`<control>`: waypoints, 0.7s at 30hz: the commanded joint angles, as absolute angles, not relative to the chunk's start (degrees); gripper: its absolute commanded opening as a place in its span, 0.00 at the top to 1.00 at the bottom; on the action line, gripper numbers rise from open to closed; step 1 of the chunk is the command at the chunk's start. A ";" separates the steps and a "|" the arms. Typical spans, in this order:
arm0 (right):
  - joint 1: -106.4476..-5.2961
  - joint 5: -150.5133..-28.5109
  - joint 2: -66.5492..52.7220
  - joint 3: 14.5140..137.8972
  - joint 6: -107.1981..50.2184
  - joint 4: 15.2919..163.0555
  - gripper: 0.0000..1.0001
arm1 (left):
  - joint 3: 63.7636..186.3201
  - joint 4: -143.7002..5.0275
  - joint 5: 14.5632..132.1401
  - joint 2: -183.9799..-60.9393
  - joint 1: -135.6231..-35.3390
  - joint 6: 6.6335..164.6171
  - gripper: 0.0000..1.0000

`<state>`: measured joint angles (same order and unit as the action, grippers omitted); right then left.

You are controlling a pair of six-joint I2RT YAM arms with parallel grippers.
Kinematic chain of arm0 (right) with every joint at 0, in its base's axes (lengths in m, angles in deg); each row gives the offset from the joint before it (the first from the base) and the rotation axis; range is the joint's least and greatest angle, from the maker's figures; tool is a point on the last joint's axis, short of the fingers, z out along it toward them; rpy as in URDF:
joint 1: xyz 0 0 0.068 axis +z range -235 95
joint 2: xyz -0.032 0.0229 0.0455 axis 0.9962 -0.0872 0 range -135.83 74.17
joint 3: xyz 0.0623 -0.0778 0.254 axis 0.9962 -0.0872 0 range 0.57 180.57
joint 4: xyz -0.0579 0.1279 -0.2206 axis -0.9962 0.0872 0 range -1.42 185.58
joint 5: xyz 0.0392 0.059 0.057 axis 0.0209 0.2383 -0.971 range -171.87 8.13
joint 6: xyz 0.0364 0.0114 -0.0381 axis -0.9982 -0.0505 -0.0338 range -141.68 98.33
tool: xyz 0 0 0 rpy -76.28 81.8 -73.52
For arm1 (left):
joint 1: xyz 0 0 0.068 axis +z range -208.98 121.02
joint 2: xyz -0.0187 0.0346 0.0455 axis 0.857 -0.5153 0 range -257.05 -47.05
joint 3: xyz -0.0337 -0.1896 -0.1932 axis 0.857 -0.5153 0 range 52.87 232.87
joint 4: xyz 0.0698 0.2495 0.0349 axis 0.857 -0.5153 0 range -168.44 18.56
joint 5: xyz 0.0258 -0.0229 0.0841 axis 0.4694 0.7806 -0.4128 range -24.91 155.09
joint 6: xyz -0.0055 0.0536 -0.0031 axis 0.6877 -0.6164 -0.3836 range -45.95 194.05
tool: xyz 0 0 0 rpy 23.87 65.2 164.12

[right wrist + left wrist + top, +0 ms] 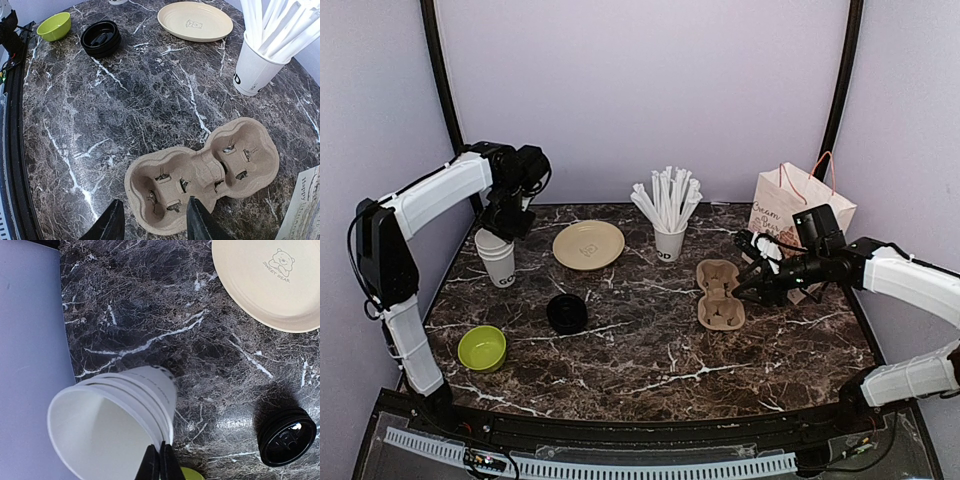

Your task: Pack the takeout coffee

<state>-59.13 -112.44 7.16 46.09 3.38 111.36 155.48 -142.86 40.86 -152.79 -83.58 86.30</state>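
Two fingers of the left gripper (160, 462) were squeezed almost together, and they pinched the rim of the top cup in a stack of white cups (115, 425). The cups sat one inside the other, with black letters on the side. The stack was at the far left of the dark stone table (650, 350), close to the wall, and it leaned over in the wrist view. I could not tell if its bottom touched the table. A cream plate (270, 285) with a little bear on it lay beside the stack. A pile of round black lids (286, 436) sat well apart from the cups, nearer the front. A green bowl (54, 26) sat near the front left edge. On the other side, the right gripper (155, 225) had its fingers partly open and held nothing. It was raised above the table, right at one end of a brown cardboard cup carrier (200, 172) with two round holes. A cup of white straws (252, 67) stood past the carrier, toward the back. A paper bag (790, 205) with orange handles stood behind the right gripper.
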 commanded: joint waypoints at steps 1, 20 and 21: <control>-58.90 -112.35 6.50 46.01 4.08 110.81 0.58 | 155.78 -143.68 39.91 -149.92 -84.12 87.00 1.00; -58.90 -112.47 6.44 46.00 4.32 111.22 0.57 | 157.82 -140.87 57.00 -149.18 -82.94 85.31 1.00; -58.90 -112.47 6.27 46.01 4.35 111.24 0.57 | 157.47 -139.44 45.64 -148.74 -84.97 85.70 1.00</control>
<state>-59.13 -112.44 6.77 46.09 3.97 111.76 159.92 -143.64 45.60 -153.66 -83.82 86.10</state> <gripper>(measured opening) 0.427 0.035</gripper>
